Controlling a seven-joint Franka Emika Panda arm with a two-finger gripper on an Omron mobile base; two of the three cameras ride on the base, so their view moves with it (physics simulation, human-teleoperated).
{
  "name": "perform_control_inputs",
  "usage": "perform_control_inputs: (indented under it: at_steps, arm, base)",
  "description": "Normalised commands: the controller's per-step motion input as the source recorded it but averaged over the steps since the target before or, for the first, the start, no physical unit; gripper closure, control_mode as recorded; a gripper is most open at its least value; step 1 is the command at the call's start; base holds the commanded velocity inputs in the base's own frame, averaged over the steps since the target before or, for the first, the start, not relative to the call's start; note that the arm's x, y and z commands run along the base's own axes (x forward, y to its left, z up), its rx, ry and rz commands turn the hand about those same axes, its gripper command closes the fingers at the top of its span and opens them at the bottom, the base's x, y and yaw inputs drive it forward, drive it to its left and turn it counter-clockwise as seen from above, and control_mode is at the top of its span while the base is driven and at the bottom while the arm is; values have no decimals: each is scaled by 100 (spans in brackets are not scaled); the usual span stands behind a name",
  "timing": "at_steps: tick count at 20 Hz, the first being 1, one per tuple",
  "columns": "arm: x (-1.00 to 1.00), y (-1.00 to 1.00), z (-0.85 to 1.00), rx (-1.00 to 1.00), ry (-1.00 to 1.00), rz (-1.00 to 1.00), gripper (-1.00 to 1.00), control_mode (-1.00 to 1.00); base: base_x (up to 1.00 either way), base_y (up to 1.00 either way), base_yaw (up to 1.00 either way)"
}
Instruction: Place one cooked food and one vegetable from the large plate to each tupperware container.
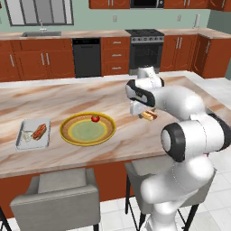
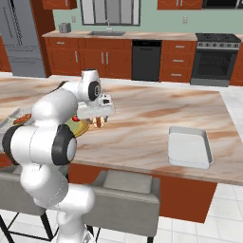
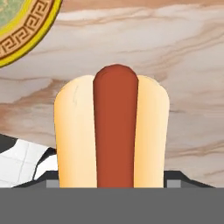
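Roughly half done, I judge: the left pale grey rectangular tray holds two foods, the tool grips a bunned hot dog above the bench, the round yellow-rimmed plate keeps a red tomato, and the right tray awaits both.

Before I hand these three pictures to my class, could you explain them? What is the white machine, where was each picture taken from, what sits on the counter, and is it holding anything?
It is a white robot arm in a rendered kitchen. Two pictures come from cameras on its base, behind it to left and right. The third looks along its hand. On the marble counter sits the large plate with a tomato. Left of it, one tupperware container holds a hot dog and something pale. The other container, far right, looks bare. The hand carries a second hot dog above the counter, beside the plate.
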Motion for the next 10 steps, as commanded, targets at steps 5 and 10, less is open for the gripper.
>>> perform_control_inputs:
  at_steps: [5,10]
  arm:
    - [47,-100,-39,6,38,-29,100,-100]
    - [24,-100,-23,4,19,-35,100,-100]
  base:
    - [0,0,0]
    - [0,0,0]
